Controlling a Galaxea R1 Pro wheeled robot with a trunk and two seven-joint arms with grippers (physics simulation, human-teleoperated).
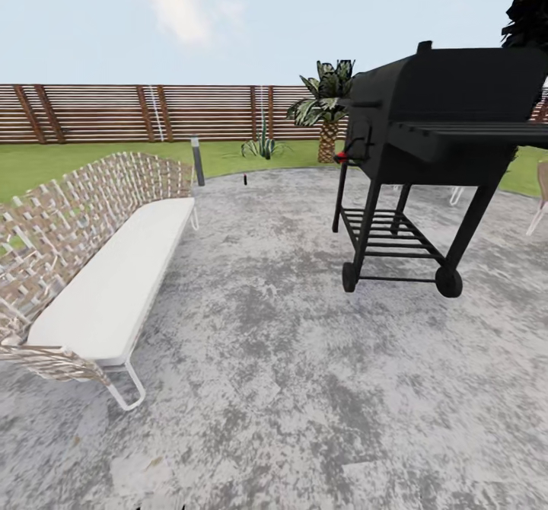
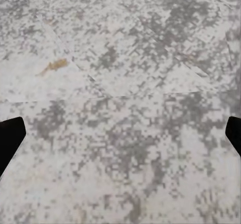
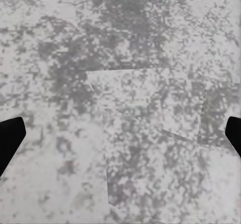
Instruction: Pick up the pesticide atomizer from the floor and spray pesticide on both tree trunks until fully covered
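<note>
A tiny dark object (image 1: 245, 180) stands on the far edge of the paving, too small to tell whether it is the pesticide atomizer. A palm tree and its trunk are in view behind the grill, and dark foliage shows at the top right. The garden's green lawn (image 1: 46, 161) runs behind the paving up to a brown slatted fence (image 1: 114, 113). My left gripper (image 2: 120, 138) is open above bare mottled grey paving, its dark fingertips (image 2: 10, 139) far apart at the frame's sides. In the right wrist view my right gripper (image 3: 120, 138) is open too, with only paving between its fingertips (image 3: 10, 139).
A woven bench with a white cushion (image 1: 114, 282) stands on the left. A black wheeled grill (image 1: 434, 137) stands on the right. A short post lamp (image 1: 198, 161), a palm tree and a small spiky plant (image 1: 262, 147) line the paving's far edge.
</note>
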